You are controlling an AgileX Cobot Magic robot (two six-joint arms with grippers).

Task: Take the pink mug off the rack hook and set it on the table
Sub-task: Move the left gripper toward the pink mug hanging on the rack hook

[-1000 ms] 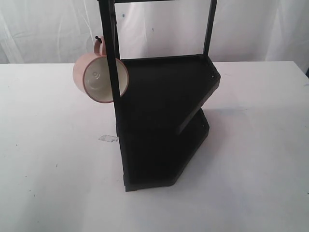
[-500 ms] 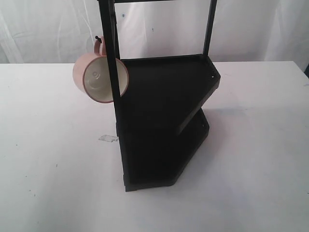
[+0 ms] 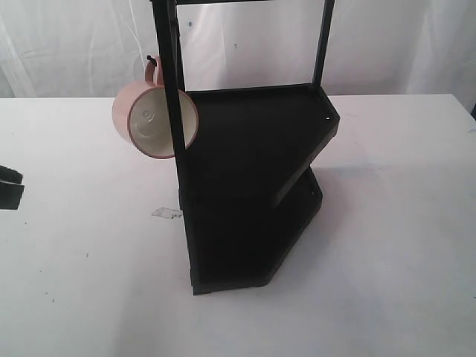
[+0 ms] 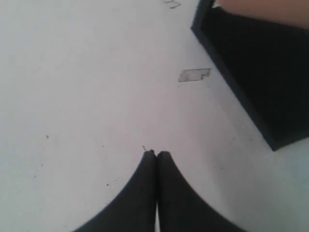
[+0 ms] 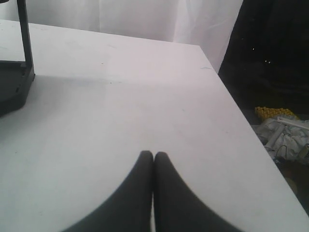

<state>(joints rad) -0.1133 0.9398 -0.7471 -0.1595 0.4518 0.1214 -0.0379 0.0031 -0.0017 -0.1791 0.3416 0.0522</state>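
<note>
The pink mug (image 3: 152, 120) hangs by its handle from the rack hook (image 3: 151, 59) on the front left post of the tall black rack (image 3: 253, 186), its cream inside facing the camera. A sliver of the mug (image 4: 270, 8) shows in the left wrist view above the rack's base (image 4: 251, 72). My left gripper (image 4: 156, 153) is shut and empty above the white table (image 3: 74, 260); its dark tip (image 3: 9, 186) just enters the exterior view at the left edge, well left of the mug. My right gripper (image 5: 153, 154) is shut and empty over the table's right part, out of the exterior view.
A small scrap of clear tape (image 3: 166, 213) lies on the table beside the rack's foot. The table's right edge (image 5: 241, 121) drops off to a dark floor with clutter. White curtains hang behind the table.
The left gripper's tip has come into the exterior view at the left edge. The mug and rack have not moved.
</note>
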